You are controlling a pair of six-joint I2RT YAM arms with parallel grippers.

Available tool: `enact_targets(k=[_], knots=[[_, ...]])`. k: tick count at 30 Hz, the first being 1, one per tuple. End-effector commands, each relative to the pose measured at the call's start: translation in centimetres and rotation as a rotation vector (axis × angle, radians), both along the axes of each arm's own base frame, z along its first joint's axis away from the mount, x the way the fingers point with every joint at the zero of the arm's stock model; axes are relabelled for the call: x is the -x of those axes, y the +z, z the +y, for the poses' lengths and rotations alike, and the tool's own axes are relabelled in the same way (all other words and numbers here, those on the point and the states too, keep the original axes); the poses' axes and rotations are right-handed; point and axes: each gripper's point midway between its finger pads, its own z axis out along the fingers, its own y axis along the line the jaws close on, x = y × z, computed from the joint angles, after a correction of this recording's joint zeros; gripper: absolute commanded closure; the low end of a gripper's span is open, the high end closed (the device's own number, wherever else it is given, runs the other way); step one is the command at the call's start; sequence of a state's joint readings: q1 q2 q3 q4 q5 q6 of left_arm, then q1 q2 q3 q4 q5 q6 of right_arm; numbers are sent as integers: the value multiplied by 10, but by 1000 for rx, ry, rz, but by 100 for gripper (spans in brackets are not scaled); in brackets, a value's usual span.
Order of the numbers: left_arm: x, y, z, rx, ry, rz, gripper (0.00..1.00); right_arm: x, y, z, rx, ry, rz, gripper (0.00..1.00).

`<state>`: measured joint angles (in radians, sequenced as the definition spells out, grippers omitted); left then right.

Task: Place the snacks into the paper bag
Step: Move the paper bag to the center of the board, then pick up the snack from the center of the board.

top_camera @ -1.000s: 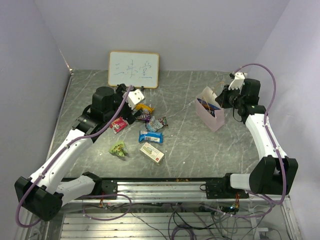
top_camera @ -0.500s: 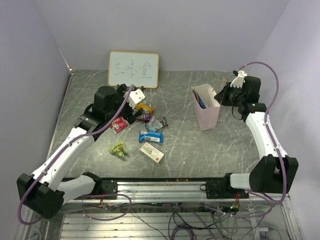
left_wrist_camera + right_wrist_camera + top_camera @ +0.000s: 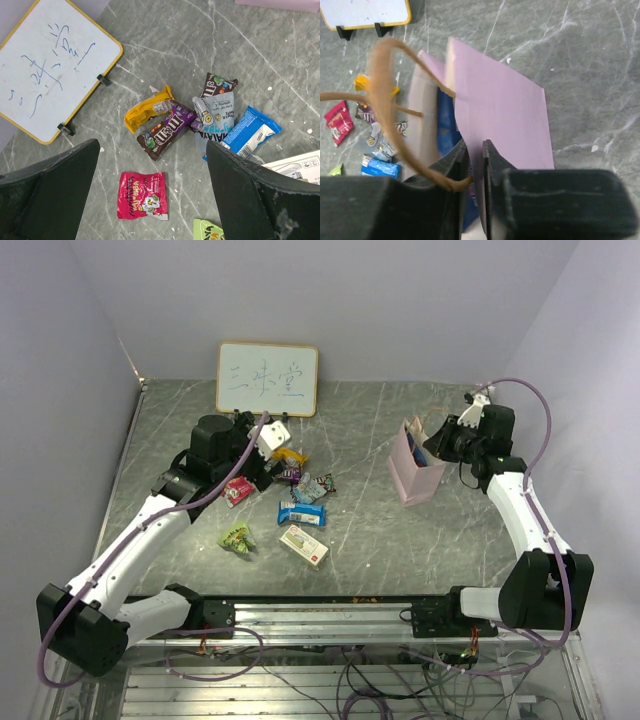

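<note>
The pale pink paper bag (image 3: pixel 415 475) stands at the right, tilted, with a dark blue crisp bag (image 3: pixel 447 125) inside it. My right gripper (image 3: pixel 441 445) sits at the bag's rim. In the right wrist view its jaws (image 3: pixel 475 147) are a narrow gap apart, with the bag's pink wall (image 3: pixel 505 110) between them and the brown handle (image 3: pixel 385 90) looping over the left finger. My left gripper (image 3: pixel 262 455) hangs wide open above the loose snacks. Below it lie a pink packet (image 3: pixel 143 196), a brown-purple packet (image 3: pixel 166 129), an orange wrapper (image 3: pixel 147 109) and a blue-white bar (image 3: pixel 248 132).
A white writing board (image 3: pixel 267 379) stands at the back of the table. A green packet (image 3: pixel 238 537) and a flat pale box (image 3: pixel 304 546) lie nearer the front. The walls close in on both sides.
The right gripper has swung the paper bag from a fairly upright stand into a lean to the right and shifted it slightly. Its jaws have parted a little. The left arm has barely moved.
</note>
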<state>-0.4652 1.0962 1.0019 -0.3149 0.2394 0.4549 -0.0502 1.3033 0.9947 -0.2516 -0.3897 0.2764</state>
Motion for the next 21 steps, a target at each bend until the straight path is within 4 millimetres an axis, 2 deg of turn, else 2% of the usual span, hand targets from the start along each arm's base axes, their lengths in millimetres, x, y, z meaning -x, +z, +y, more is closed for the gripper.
enact_targets(k=[1, 5, 6, 7, 14, 18, 21], knots=[[-6, -1, 5, 31, 47, -8, 0, 9, -11, 0, 18, 4, 29, 76], [-12, -16, 18, -12, 138, 51, 0, 9, -1, -4, 68, 19, -2, 48], [-13, -20, 21, -23, 145, 73, 0, 10, 1, -6, 85, 24, -9, 44], [-15, -24, 25, -24, 152, 98, 1, 8, 12, -8, 105, 22, -38, 41], [-12, -60, 46, -6, 128, 286, 1, 21, 42, -18, 262, 89, -102, 29], [-6, -83, 57, -19, 117, 374, 2, 35, 55, -22, 352, 143, -129, 28], [3, -102, 67, -69, 93, 442, 2, 48, 62, -16, 377, 217, -155, 28]])
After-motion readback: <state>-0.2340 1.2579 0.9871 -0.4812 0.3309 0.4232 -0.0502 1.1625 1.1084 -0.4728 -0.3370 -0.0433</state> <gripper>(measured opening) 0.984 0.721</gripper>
